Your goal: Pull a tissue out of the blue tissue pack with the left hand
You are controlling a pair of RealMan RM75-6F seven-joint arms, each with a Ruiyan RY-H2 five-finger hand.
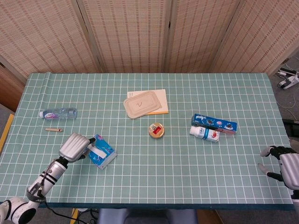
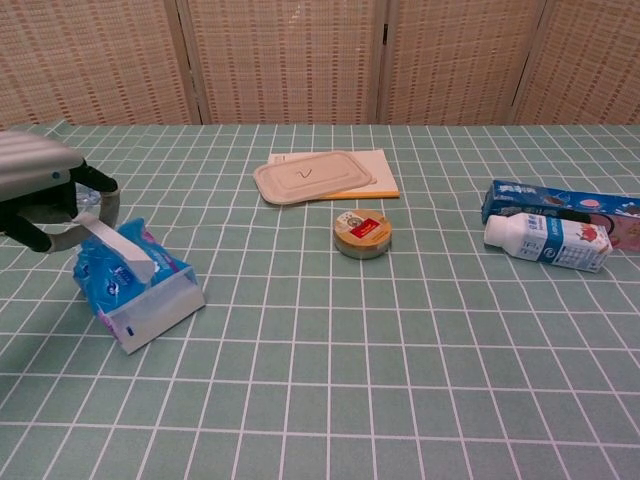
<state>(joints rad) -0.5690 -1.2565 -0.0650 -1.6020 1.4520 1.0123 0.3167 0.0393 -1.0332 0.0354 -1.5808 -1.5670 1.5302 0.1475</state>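
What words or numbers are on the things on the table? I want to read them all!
Beige flat lid: one handwritten squiggle, like a "V" or a tick.
Blue tissue pack: print too small to read.
Round gold tin: red label, blurred.
Blue snack box: blurred.
White lying bottle: blurred.
Clear water bottle: label too small.

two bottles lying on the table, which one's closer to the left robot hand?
The clear water bottle near the table's left edge, just beyond the left robot hand. The other one, the white bottle beside the blue cookie box, lies far over on the right side.
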